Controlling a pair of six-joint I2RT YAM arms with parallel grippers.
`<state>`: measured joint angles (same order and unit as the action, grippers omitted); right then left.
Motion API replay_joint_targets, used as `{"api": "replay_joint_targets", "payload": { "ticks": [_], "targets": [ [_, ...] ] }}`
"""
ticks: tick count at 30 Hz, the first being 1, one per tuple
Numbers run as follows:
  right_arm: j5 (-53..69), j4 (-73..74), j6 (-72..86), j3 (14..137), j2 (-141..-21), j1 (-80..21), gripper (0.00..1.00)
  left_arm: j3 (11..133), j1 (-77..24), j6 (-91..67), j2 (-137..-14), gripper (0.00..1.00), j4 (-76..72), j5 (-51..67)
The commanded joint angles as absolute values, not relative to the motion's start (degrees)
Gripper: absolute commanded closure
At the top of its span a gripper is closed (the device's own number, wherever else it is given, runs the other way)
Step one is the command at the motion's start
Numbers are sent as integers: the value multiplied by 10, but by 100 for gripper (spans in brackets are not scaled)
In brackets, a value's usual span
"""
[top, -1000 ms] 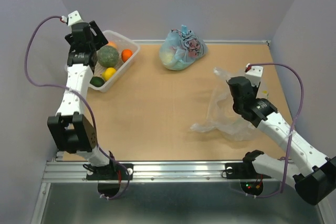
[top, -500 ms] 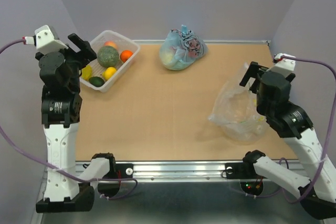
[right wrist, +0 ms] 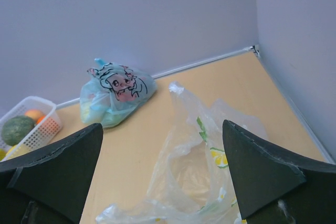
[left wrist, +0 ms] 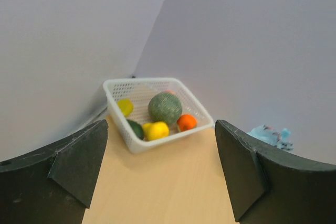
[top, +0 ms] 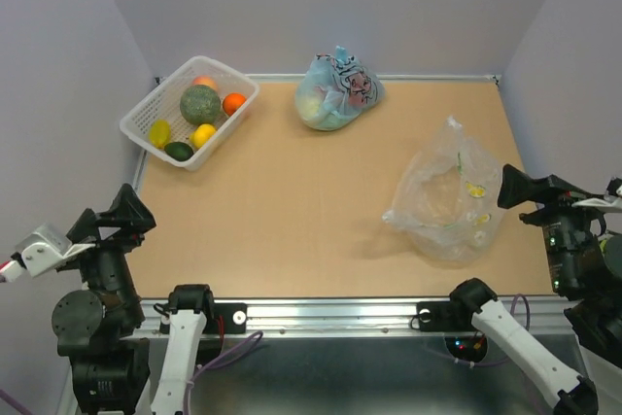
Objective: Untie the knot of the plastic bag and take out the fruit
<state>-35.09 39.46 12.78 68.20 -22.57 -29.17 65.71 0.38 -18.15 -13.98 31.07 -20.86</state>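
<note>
**Though slack and apparently emptied, lies squarely before the right arm**

Finds the right gripper point(top: 515, 199) spread wide with nothing between its fingers, high by the near right corner of the table point(top: 292, 211). Finds the left gripper point(top: 109, 219) gaping and empty too, off the near left corner.

Places the plastic bag point(top: 447, 201) just ahead of the right gripper and a little to its left, lying on the table and touching neither arm. Reads its long axis as running from the near edge toward the far wall, with the broad crumpled end nearer and the pointed end farther. From the right wrist, rises straight ahead between the two fingers. Shows no knot and nothing solid inside, only yellow-green print on clear film. Puts the right arm much the nearer and the left well apart, across the table.

Farther out, at the far left corner, finds the fruit in a white basket point(top: 136, 116): melon point(top: 199, 104), orange point(top: 234, 102), lemons point(top: 202, 135), a dark green piece point(top: 179, 151) and a peach point(top: 204, 82) by the back rim. Sits dead ahead of the left wrist camera. Sets a light-blue cartoon bag point(top: 337, 89) against the far wall, apart from both.

Judges untying and emptying as done. If anything further is wanted of the bag, favours the right gripper reaching straight along that axis, and expects the thin film to crumple or slip.
</note>
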Motion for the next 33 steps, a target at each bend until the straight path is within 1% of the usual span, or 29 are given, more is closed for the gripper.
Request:
{"api": "replay_joint_targets", "payload": {
  "ticks": [1,5,9,13,22,33],
  "targets": [
    [-312,398,118,659,-178,-287,0,638,4,-157,-133,6,388,-205],
    [-300,397,107,650,-149,-287,0,635,4,-158,-115,6,390,-203],
    [-263,398,92,642,-136,-287,0,638,4,-149,-107,6,383,-206],
    [-269,398,97,630,-126,-287,0,633,4,-156,-108,6,379,-193],
    [-261,396,101,624,-141,-287,0,634,4,-159,-117,6,359,-170],
    [-261,391,106,623,-158,-287,0,606,4,-167,-132,6,328,-156]
  ]
}}
